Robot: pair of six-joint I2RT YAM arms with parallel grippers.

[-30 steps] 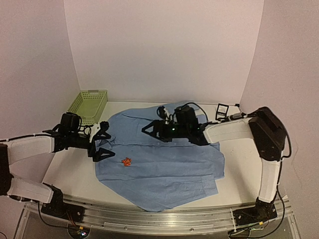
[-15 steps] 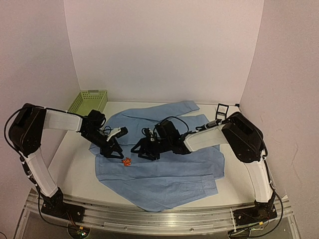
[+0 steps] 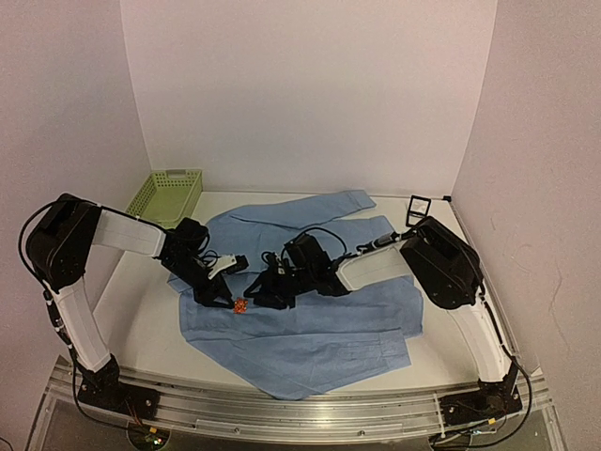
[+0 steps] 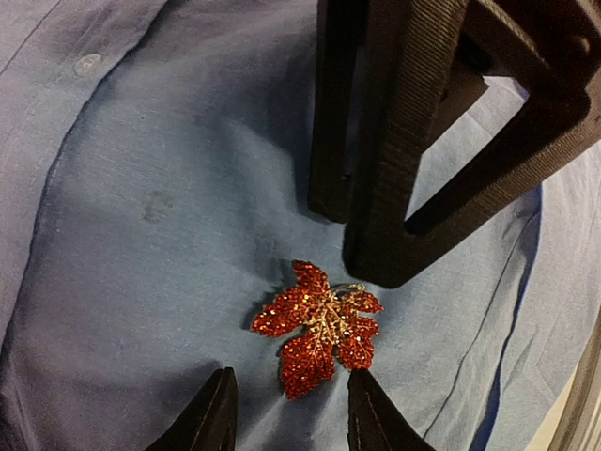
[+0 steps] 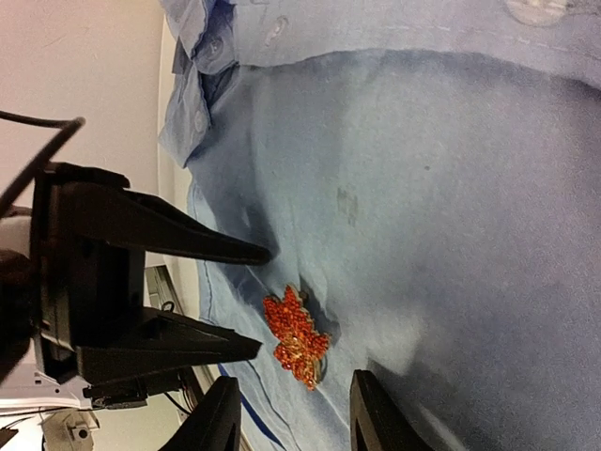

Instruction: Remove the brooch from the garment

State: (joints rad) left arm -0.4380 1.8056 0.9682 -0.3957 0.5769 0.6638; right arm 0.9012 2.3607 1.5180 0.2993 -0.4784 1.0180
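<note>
Red-gold on blue: approach step, poised beside brooch (image 4: 319, 327) on shirt (image 4: 141, 235). Left gripper (image 4: 289, 415), right gripper (image 5: 293, 415) half-open, holding nothing. Next: pin shirt down, pinch brooch squarely.

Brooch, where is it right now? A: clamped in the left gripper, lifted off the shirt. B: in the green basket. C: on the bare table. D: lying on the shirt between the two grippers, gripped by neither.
D: the brooch lies flat on the garment, just beyond the open fingertips of the left gripper and the right gripper.
</note>
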